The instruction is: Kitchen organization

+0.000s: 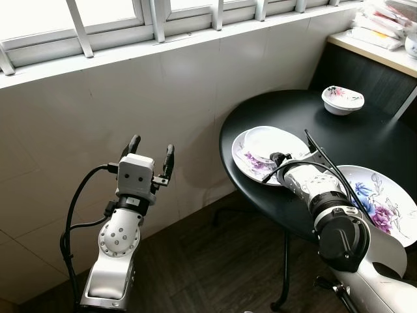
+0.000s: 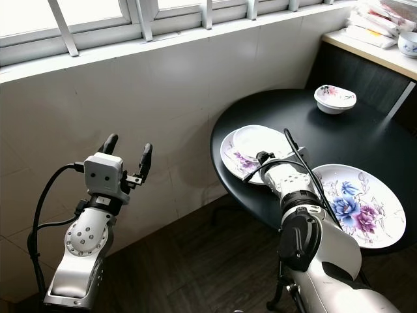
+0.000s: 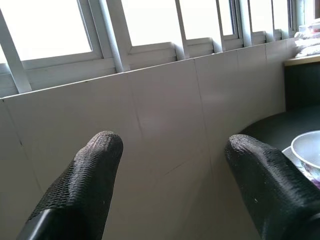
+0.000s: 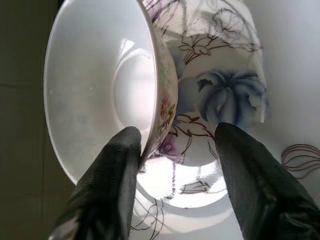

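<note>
A white bowl (image 1: 273, 142) (image 4: 95, 85) rests on a floral plate (image 1: 251, 163) at the near left edge of the round black table (image 1: 293, 111). My right gripper (image 4: 175, 137) is open astride the bowl's rim, one finger (image 4: 115, 185) over the bowl's inside and the other (image 4: 250, 185) outside it above the plate's blue flower. A large blue and purple floral plate (image 1: 384, 195) lies to the right of my right arm. A small floral bowl (image 1: 342, 99) stands at the table's far side. My left gripper (image 1: 152, 145) is raised before the tiled wall, open with nothing between its fingers.
A tiled wall under a window sill (image 1: 195, 36) runs along the back. A counter (image 1: 374, 49) with stacked packets (image 1: 381, 26) is at the far right. Dark wooden floor (image 1: 195, 261) lies below, with the table's thin leg (image 1: 285, 261).
</note>
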You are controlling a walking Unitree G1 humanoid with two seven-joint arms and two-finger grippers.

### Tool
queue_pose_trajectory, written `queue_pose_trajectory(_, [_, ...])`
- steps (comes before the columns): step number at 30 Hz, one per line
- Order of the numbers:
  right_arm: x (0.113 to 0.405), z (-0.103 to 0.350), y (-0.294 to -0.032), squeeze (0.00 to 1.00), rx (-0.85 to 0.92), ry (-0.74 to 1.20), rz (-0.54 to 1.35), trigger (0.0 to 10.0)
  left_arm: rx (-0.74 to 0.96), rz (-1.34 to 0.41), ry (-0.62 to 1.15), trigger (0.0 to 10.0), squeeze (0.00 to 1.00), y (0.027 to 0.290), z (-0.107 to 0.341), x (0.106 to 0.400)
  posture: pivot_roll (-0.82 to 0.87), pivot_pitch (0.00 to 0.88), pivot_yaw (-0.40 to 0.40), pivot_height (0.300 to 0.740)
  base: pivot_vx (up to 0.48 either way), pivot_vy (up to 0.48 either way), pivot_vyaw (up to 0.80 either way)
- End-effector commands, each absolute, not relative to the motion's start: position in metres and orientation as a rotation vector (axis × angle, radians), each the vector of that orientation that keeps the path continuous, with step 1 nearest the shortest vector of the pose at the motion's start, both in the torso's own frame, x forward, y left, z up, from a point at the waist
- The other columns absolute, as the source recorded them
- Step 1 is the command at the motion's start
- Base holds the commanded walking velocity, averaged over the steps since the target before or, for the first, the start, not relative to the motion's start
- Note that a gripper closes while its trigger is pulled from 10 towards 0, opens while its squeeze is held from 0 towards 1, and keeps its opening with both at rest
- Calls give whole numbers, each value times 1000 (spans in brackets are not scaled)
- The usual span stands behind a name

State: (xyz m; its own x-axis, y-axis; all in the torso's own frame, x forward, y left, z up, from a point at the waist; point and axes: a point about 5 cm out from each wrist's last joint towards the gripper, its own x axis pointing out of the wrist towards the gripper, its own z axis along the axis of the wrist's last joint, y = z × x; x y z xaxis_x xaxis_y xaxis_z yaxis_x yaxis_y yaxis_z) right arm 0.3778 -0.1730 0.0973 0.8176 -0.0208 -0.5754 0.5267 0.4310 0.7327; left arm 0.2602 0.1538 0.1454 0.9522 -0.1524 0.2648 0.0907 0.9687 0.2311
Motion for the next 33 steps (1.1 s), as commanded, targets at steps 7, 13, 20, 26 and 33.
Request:
queue_pose_trajectory(7, [379,100,-181,0,1082,516,-396,0,218,-127,-271,10000,0,152,144,261,20,0,-37,740,0,0,0])
queue_pose_trajectory(13, [379,100,-181,0,1078,518,-396,0,219,-127,-267,10000,0,152,143,261,20,0,-37,740,0,0,0])
queue_pose_trajectory(20, [379,101,-181,0,1072,509,-389,0,220,-128,-262,10000,0,152,142,261,19,0,-35,740,0,0,0])
queue_pose_trajectory(26, [384,111,-183,0,1052,443,-371,0,223,-128,-262,10000,0,152,143,261,23,0,-35,740,0,0,0])
queue_pose_trajectory(33, [392,131,-175,0,1055,426,-359,0,226,-130,-260,10000,0,153,142,261,13,0,-30,740,0,0,0])
